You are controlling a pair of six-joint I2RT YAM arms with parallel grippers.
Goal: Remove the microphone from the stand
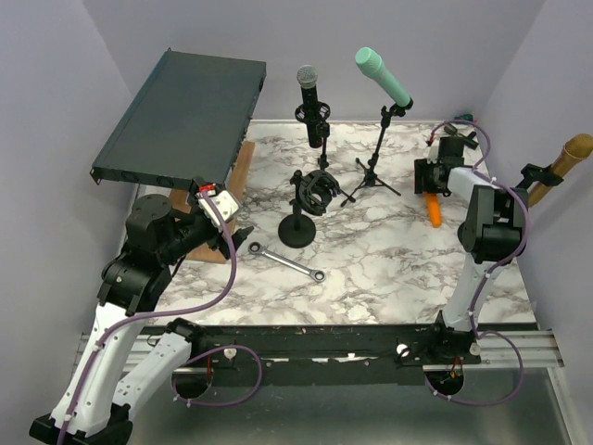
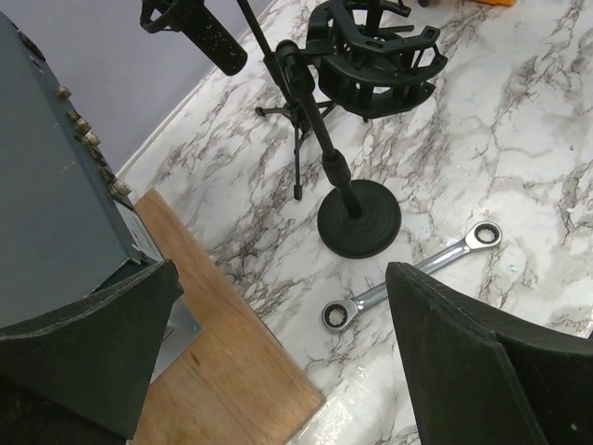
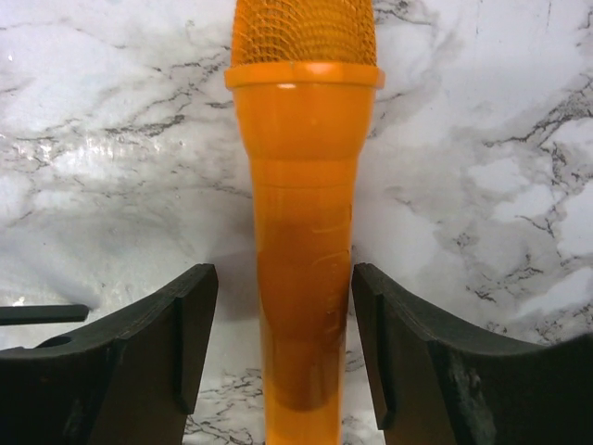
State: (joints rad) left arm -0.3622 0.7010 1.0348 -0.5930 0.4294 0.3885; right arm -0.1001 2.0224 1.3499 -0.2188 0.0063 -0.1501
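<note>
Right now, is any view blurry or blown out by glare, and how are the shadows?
Top external view: even light, sharp, faint soft shadows on the marble table. Left wrist view: wrench crisp with a sheen, near fingers dark and soft. Right wrist view: orange microphone has a small glare spot on its collar, soft shadow to its left.

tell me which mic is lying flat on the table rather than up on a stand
The orange microphone, flat on the marble between the right gripper's fingers. The black, teal and gold ones sit on stands.
</note>
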